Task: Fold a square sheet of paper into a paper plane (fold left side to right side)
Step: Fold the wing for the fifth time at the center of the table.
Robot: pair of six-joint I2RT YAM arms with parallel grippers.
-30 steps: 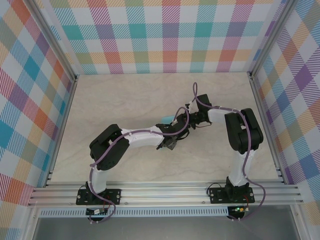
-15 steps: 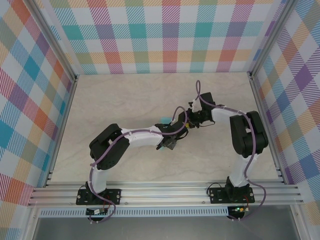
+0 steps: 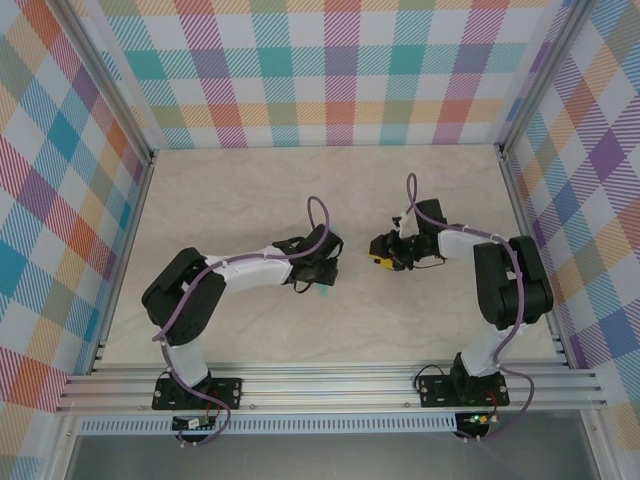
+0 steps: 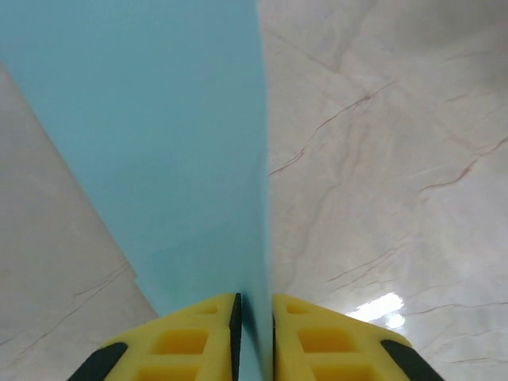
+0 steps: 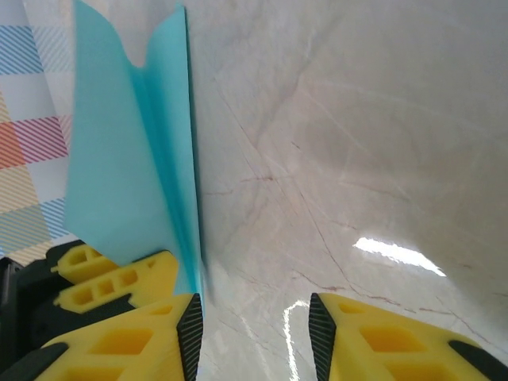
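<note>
The square sheet of paper (image 4: 182, 159), folded narrow, is pinched edge-on between the nearly closed jaws of the left gripper (image 4: 252, 313), its long axis running straight out from the fingertips. The right gripper (image 5: 255, 313) is part open and empty, and the paper lies off to its left.

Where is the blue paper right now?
In the top view, the blue paper is clamped in the left gripper, near the middle of the table, left of the right gripper.

No legible txt, labels, nos. – none anywhere
</note>
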